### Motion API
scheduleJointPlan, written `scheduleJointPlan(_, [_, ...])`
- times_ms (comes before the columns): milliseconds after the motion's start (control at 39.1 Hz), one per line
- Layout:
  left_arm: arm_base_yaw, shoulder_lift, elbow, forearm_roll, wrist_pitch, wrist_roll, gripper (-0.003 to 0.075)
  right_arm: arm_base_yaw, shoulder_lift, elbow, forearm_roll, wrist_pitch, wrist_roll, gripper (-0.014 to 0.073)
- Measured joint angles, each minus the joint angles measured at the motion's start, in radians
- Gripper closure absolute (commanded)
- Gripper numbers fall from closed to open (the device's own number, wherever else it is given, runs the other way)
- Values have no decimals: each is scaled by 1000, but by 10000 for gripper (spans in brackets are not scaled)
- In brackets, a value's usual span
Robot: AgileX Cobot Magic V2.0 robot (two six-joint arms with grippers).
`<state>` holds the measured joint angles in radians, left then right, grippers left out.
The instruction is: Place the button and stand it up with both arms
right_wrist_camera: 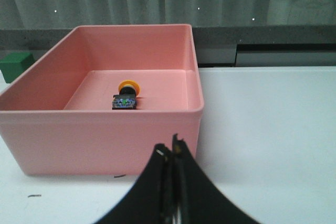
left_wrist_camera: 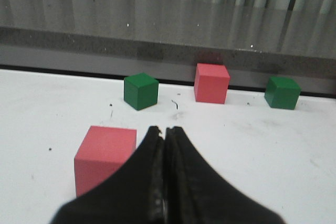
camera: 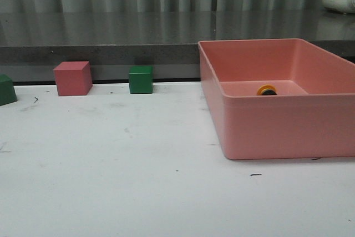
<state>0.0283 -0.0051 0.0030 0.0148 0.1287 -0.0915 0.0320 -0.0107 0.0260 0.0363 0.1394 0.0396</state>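
**Button lies in the bin, both grippers clenched on nothing**

The left gripper (left_wrist_camera: 165,135) has its dark fingers pressed together, empty; a pink plastic cube (left_wrist_camera: 105,157) sits just beside them, with a green cube (left_wrist_camera: 140,91) farther off. The right gripper (right_wrist_camera: 172,150) is likewise pinched together and empty. Beyond its fingertips stands the pink rectangular plastic bin (right_wrist_camera: 105,135), where the yellow-capped, black-bodied push-button (right_wrist_camera: 126,95) lies on its side.

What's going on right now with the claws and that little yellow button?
Left gripper shut, empty, near a pink cube. Right gripper shut, empty, outside the pink bin. Button lying on its side in the bin. Bin wall between gripper and button.
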Motion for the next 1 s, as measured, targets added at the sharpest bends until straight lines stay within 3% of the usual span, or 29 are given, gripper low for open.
scheduleJointPlan(307, [0,0,-11,4,-244,0,741,0,0,-71,0,-70,0,655])
scheduleJointPlan(460, [0,16,-140,15,-129,0,741,0,35,-256,0,63,0,655])
scheduleJointPlan(563, [0,103,-242,32,-39,0,741,0,154,-361,0,165,0,655])
scheduleJointPlan(844, [0,395,-376,37,54,0,740,0,487,-481,0,203,0,653])
scheduleJointPlan(946, [0,426,-380,37,54,0,724,0,512,-481,0,205,0,594])
scheduleJointPlan(998, [0,427,-380,37,54,0,667,0,512,-481,0,207,0,519])
